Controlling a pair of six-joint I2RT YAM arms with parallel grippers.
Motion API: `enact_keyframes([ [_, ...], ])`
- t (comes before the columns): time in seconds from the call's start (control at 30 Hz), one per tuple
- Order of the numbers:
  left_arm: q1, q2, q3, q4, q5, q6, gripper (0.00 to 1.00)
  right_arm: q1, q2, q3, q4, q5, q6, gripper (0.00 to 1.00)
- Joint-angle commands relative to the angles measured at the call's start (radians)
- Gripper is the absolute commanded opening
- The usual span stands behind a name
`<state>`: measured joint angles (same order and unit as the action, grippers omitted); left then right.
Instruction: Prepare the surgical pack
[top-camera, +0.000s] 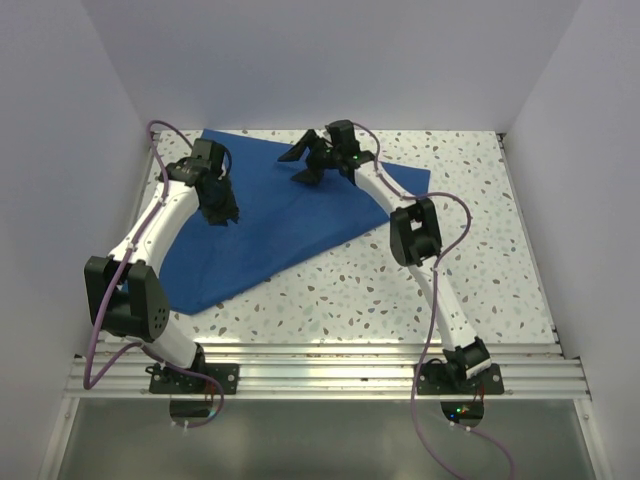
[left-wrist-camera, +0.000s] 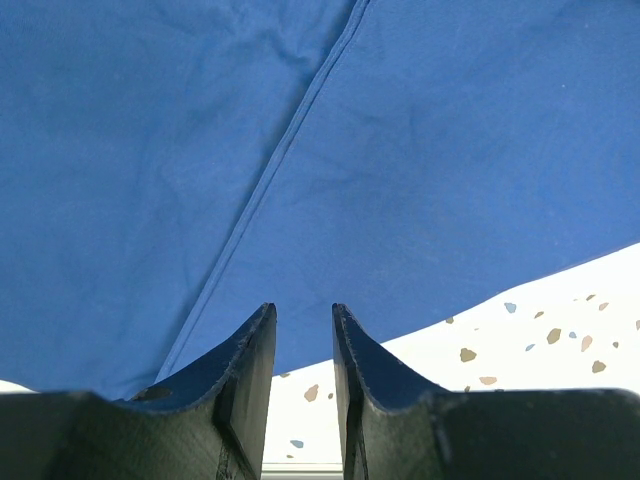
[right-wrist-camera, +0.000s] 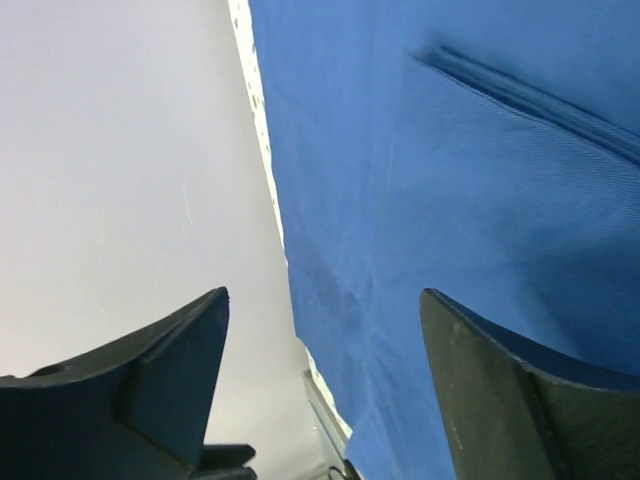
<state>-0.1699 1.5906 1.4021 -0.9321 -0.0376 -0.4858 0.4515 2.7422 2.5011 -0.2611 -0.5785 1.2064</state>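
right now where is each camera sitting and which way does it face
top: above and behind left arm and right arm, both shown, looking down on table, drape.
left wrist: on that wrist, facing the drape's seam and edge; left end effector shows.
right wrist: on that wrist, facing the drape's edge and wall; right end effector shows.
shared: the drape, in all three.

Bright, even, diffuse light; shadows faint and soft; wrist views soft at near edge.
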Motion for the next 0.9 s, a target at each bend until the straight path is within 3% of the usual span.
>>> enact_keyframes([
  [0.0,0.012,0.002,-0.009,0.027,0.007,0.013,0.33,-0.002,-0.062,0.054,0.037,-0.06,-0.056,0.82],
  [0.2,0.015,0.014,-0.023,0.039,-0.002,0.012,0.32,-0.056,-0.154,-0.017,-0.055,-0.023,-0.136,0.79],
  [0.23,0.015,0.019,-0.022,0.039,-0.005,0.013,0.23,-0.091,-0.177,-0.053,-0.056,-0.014,-0.151,0.77],
  [0.3,0.017,0.032,-0.022,0.053,-0.018,0.015,0.16,-0.149,-0.226,-0.093,-0.137,0.043,-0.244,0.68],
  [0.33,0.018,0.043,-0.018,0.053,-0.024,0.015,0.06,-0.168,-0.234,-0.091,-0.208,0.063,-0.319,0.62],
  [0.37,0.018,0.069,-0.005,0.043,-0.044,0.015,0.0,-0.183,-0.243,-0.087,-0.234,0.089,-0.356,0.47],
  [0.43,0.02,0.115,0.009,0.032,-0.068,0.006,0.0,-0.226,-0.256,-0.078,-0.314,0.13,-0.463,0.33],
  [0.47,0.02,0.129,0.011,0.032,-0.085,0.004,0.0,-0.237,-0.257,-0.067,-0.337,0.155,-0.496,0.2],
  [0.57,0.023,0.181,0.017,0.036,-0.129,-0.013,0.0,-0.266,-0.253,-0.062,-0.42,0.222,-0.609,0.04],
  [0.87,0.026,0.338,0.055,0.024,-0.202,-0.059,0.0,-0.306,-0.256,-0.183,-0.514,0.442,-0.792,0.0],
])
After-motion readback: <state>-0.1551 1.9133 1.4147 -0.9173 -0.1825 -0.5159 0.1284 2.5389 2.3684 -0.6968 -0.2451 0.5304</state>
